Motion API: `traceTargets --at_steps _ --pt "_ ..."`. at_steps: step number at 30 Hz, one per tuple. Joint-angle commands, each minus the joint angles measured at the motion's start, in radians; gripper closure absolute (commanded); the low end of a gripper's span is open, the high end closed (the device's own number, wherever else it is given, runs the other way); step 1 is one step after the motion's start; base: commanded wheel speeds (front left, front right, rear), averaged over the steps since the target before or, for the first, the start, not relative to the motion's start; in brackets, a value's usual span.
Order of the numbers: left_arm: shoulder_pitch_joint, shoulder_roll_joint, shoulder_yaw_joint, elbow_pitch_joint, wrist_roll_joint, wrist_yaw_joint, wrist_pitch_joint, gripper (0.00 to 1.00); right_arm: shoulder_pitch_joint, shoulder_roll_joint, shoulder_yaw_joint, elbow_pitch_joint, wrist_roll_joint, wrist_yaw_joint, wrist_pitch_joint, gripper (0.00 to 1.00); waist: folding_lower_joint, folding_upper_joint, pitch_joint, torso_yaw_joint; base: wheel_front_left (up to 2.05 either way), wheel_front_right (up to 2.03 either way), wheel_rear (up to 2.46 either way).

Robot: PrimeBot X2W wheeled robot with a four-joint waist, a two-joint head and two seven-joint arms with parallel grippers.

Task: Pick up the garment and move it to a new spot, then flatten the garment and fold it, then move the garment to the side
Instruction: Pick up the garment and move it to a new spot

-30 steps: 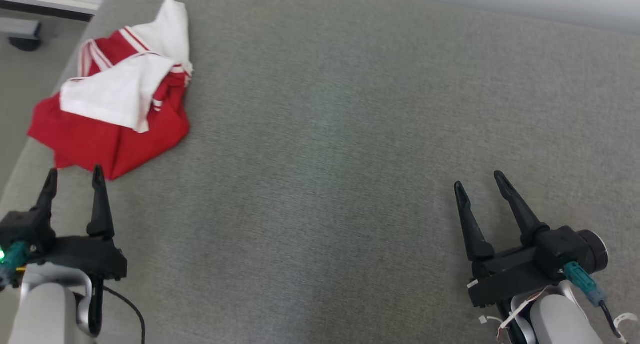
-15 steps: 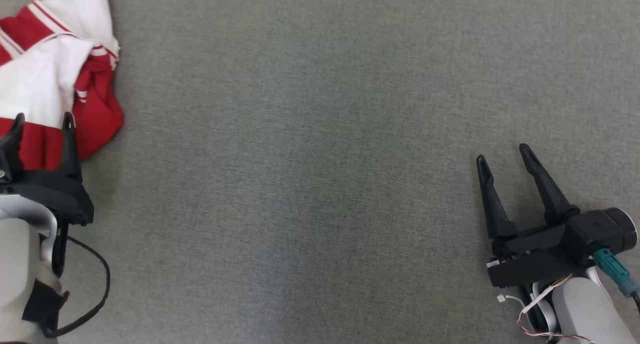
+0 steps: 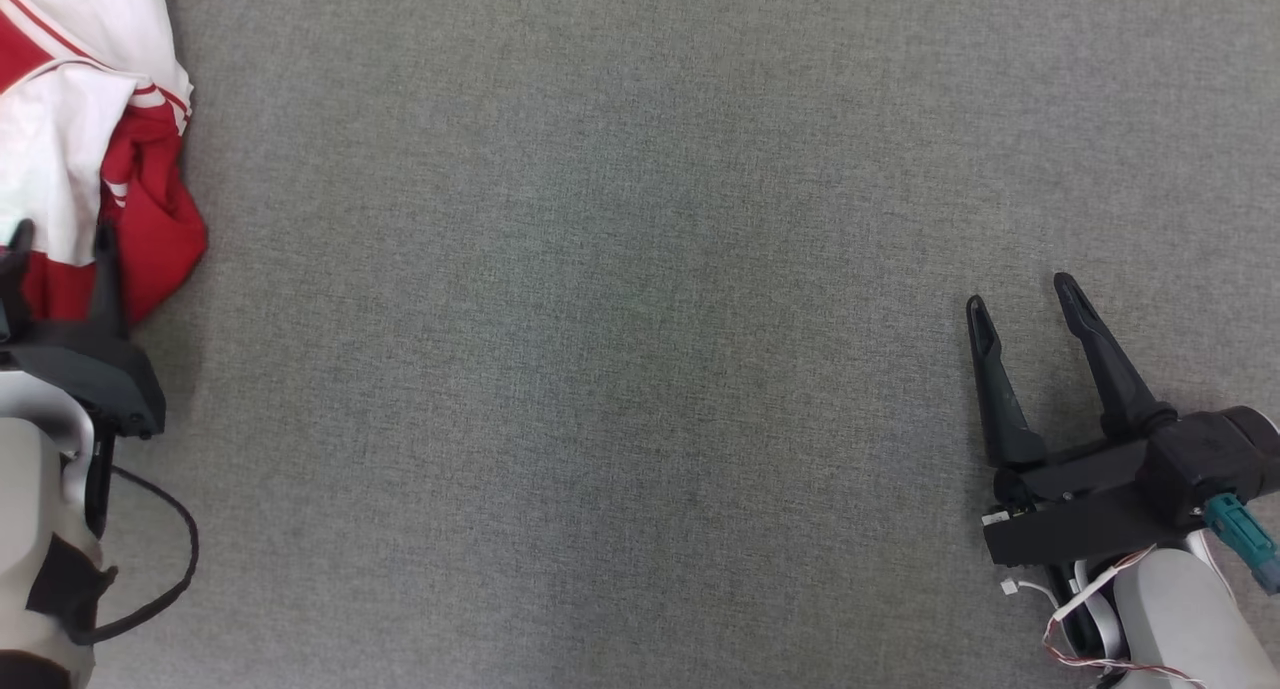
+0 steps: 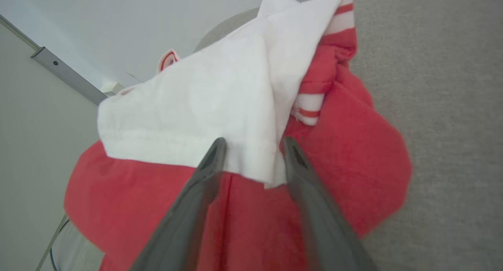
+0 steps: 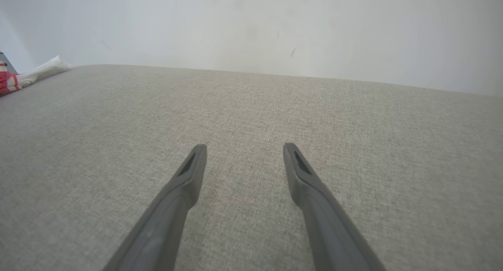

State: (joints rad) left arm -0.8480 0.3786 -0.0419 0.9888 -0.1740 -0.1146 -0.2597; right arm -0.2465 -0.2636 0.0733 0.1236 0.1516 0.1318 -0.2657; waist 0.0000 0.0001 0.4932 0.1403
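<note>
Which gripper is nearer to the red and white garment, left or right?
Left. The left gripper hangs open over the garment; the right gripper is far off across the grey surface.

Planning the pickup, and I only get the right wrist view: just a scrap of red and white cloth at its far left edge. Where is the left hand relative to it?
Observer: The left hand is right at the garment, with its fingertips over the hem of the white part.
Operator: Has it gripped?
Observer: No, its fingers stand apart with no cloth pinched between them.
Operator: How does the garment lie?
Observer: Crumpled in a heap, a white flap folded over the red body, near the left edge of the grey fabric surface.
</note>
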Motion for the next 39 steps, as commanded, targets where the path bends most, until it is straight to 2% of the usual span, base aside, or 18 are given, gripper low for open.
traceTargets --at_steps 1,2,7,14,20,22,29,36,39 --pt "-0.011 0.009 -0.005 0.01 0.008 -0.002 -0.006 0.87 0.01 0.007 0.002 0.025 -0.002 -0.002 0.003 0.0 0.0 -0.0001 -0.004 -0.002 0.0 0.0 0.0" --pt "-0.015 0.013 -0.005 0.01 0.007 -0.004 -0.006 1.0 0.01 0.01 0.006 0.028 -0.003 -0.002 0.003 0.0 0.0 -0.0001 -0.006 -0.003 0.0 0.0 0.0" --pt "0.003 0.032 -0.005 -0.001 -0.002 -0.008 -0.005 1.0 0.021 0.03 0.022 0.043 0.001 -0.002 0.003 0.0 0.0 -0.0001 -0.031 -0.007 0.0 0.0 0.0" --pt "0.028 0.074 -0.037 -0.126 0.013 -0.014 -0.006 1.0 0.024 0.063 0.029 0.064 0.008 -0.002 0.002 0.0 0.0 -0.0001 -0.091 -0.014 0.0 0.0 0.0" --pt "0.023 0.073 -0.159 -0.276 0.018 -0.015 -0.006 1.0 0.028 0.118 0.043 0.091 0.017 -0.002 0.002 0.0 0.0 -0.0001 -0.175 -0.046 0.0 0.0 0.0" --pt "0.027 0.049 -0.188 -0.319 0.011 -0.015 -0.006 1.0 0.033 0.135 0.048 0.105 0.019 -0.002 0.002 0.0 0.0 -0.0001 -0.204 -0.062 0.0 0.0 0.0" --pt "0.115 -0.088 -0.247 -0.438 -0.013 -0.015 -0.006 1.0 0.054 0.176 0.041 0.133 0.022 -0.002 0.002 0.0 0.0 -0.0001 -0.286 -0.152 0.0 0.0 0.0" --pt "0.206 -0.242 -0.297 -0.489 -0.045 -0.015 -0.006 1.0 0.067 0.193 0.021 0.142 0.023 -0.002 0.002 0.0 0.0 -0.0001 -0.304 -0.254 0.0 0.0 0.0" --pt "0.214 -0.287 -0.339 -0.487 -0.055 -0.015 -0.006 1.0 0.063 0.197 0.019 0.142 0.024 -0.002 0.002 0.0 0.0 -0.0001 -0.299 -0.295 0.0 0.0 0.0"
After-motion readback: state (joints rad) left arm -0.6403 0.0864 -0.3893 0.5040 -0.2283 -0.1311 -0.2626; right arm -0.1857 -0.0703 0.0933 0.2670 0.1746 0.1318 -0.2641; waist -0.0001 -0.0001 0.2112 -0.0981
